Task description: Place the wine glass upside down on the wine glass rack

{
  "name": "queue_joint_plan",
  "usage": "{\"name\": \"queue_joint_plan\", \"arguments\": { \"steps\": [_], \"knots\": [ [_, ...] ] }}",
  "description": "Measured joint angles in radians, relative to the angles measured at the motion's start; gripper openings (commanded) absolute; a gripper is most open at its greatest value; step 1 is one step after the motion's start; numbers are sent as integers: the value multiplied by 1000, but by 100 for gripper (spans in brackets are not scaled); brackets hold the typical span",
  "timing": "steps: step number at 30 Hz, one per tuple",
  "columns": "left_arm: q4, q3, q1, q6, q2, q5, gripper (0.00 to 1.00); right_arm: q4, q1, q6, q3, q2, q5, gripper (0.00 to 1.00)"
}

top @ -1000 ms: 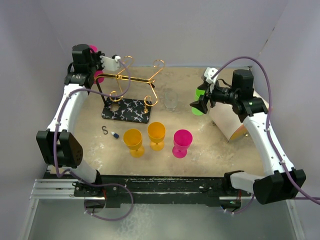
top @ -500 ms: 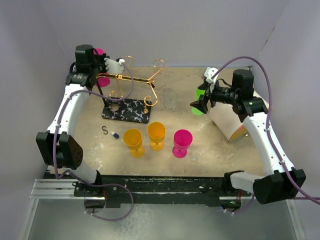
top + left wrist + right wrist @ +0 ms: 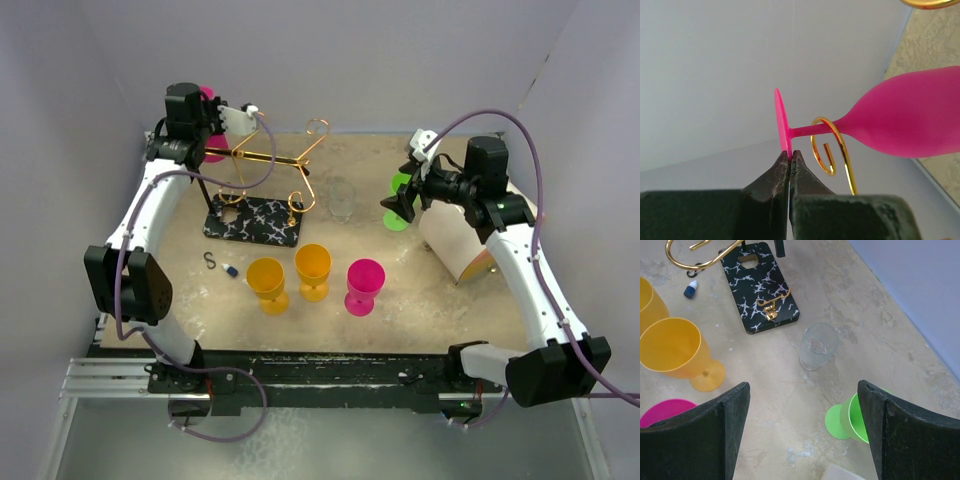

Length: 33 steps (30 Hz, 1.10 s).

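Wine glass rack (image 3: pixel 255 222): back-left of table (image 3: pixel 450 300), gold arms above marbled base.
Right gripper (image 3: pixel 802 385): jaws spread wide, empty, hanging over green glass (image 3: pixel 860 417) and clear glass (image 3: pixel 817 345), well apart from rack.
Pink wine glass (image 3: pixel 910 117): in air at rack's far-left arm, lying sideways in wrist view, not yet hung.
Left gripper (image 3: pixel 790 157): fingers pinched tight on foot rim.
Spiral curl (image 3: pixel 829 150): stem crosses loop; seated or not, cannot tell.
Advice: slide stem fully inside curl, foot above wire, bowl down. Let go only once foot bears on wire.

Table (image 3: pixel 420 300): rack (image 3: pixel 255 220), two orange glasses (image 3: pixel 267 283) (image 3: pixel 313 270), pink glass (image 3: pixel 364 285), clear glass (image 3: pixel 342 198), green glass (image 3: pixel 852 417).
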Motion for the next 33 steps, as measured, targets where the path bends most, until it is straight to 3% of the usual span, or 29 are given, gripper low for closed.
{"name": "queue_joint_plan", "arguments": {
  "steps": [17, 26, 33],
  "knots": [
    [-60, 31, 9, -54, 31, -117, 2, 1, -5, 2, 0, 0, 2, 92],
    [-121, 31, 18, -69, 30, -121, 10, 6, -5, 2, 0, 0, 2, 92],
    [-125, 26, 18, -70, 11, -123, 23, 6, -5, 2, 0, 0, 2, 92]
  ]
}}
